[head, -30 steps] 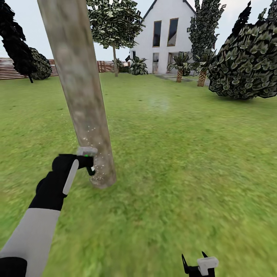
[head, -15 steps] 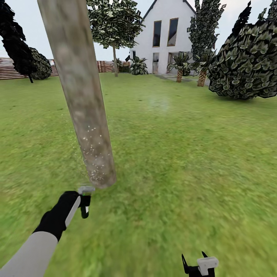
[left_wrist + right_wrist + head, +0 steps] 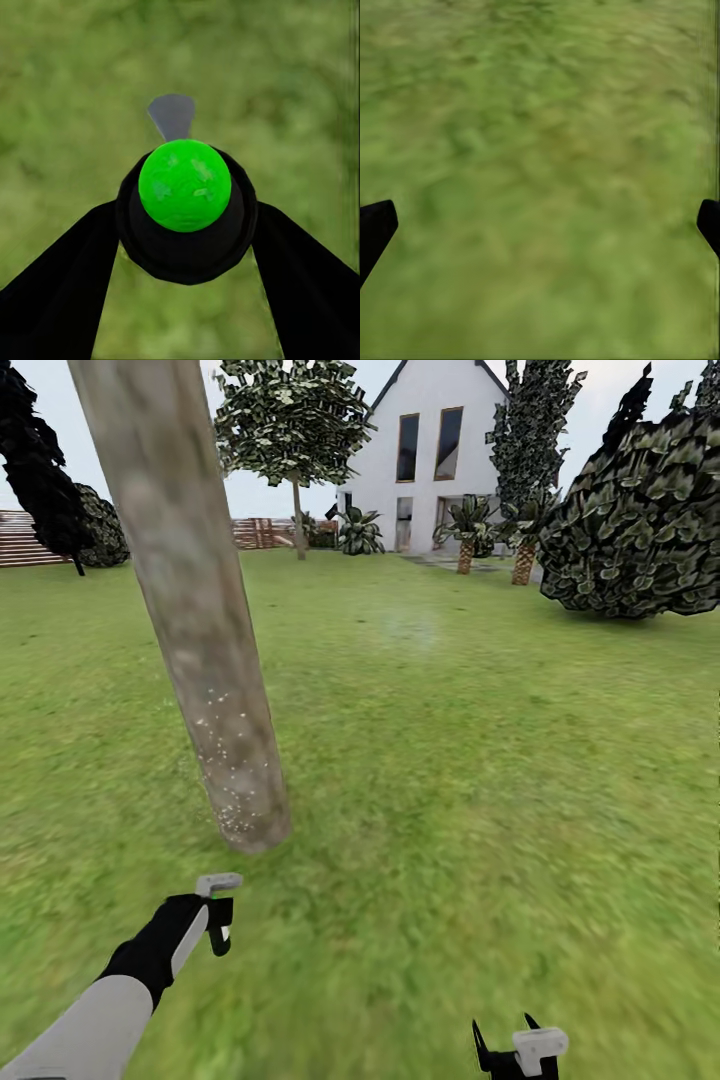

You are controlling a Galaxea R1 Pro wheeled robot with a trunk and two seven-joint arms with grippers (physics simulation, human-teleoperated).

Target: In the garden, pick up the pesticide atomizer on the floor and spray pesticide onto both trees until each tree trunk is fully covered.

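Item: pesticide atomizer (image 3: pixel 220 905), a small black body with a green cap and a pale grey nozzle head, clamped in the left hand (image 3: pixel 215 920) low over the grass floor (image 3: pixel 450 780), just short of the base of the near tree trunk (image 3: pixel 190 610). Left wrist view: both black fingers (image 3: pixel 60 292) pressed against the sides of the round body, green cap (image 3: pixel 184 184) facing the camera, grey nozzle (image 3: pixel 172 114) jutting beyond it. Orientation: long axis roughly upright, nozzle head on top and pointing forward toward the trunk foot. Pesticide (image 3: pixel 225 760): whitish specks scattered over the lower trunk; the upper trunk looks bare of them. Right hand (image 3: pixel 515 1050): spread wide and holding nothing, low over the grass. Risks, as judged: the nozzle sits low and apart from the bark, so spray released here may fall on grass and leave the upper trunk uncovered; the smooth round body could rotate between the fingers and throw the aim off. Second tree (image 3: pixel 295 430): far across the lawn, near the white house (image 3: pixel 430 450).
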